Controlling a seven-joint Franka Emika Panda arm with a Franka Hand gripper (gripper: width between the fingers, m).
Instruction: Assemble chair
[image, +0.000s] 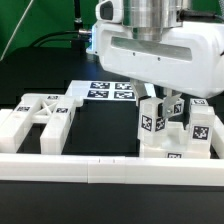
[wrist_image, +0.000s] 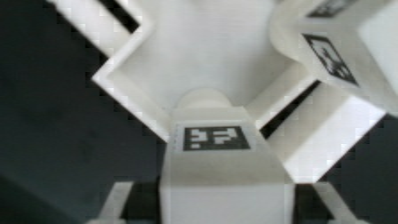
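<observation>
Exterior view. Biggest hazard: a sideways knock to the cluster of upright tagged blocks (image: 151, 125) near the front edge of the counter (image: 100, 128), toward the corner on the exterior view's right. Packed close together, so likely to tip or skid under any off-centre descent of the claw (image: 167, 103). Also a chance of twisting the clamped piece as the claw moves. Pose: pointing straight down over that cluster, wrist housing (image: 150, 45) vertical, fingers low among the blocks; too hidden here to judge the gap. Well apart, by the front corner on the exterior view's left: slotted panel (image: 40, 118), lying flat, untouched. Toward the far edge, marker board (image: 110, 90); along the front edge, border rail (image: 110, 165).

Wrist view. Looking straight down on a tagged leg (wrist_image: 217, 137), centred under the claw (wrist_image: 212, 192). Jaws apart, straddling the leg: dark gap on one side, none plain on the other, but already clamped, perhaps off-centre. Hence a risk of shoving the leg sideways as the claw moves, against the angled white panel (wrist_image: 134, 75) around it. Further hazard: second tagged block (wrist_image: 334, 55) close by, within reach of a finger's outer face. Cannot tell whether leg and panel merely touching or already joined.
</observation>
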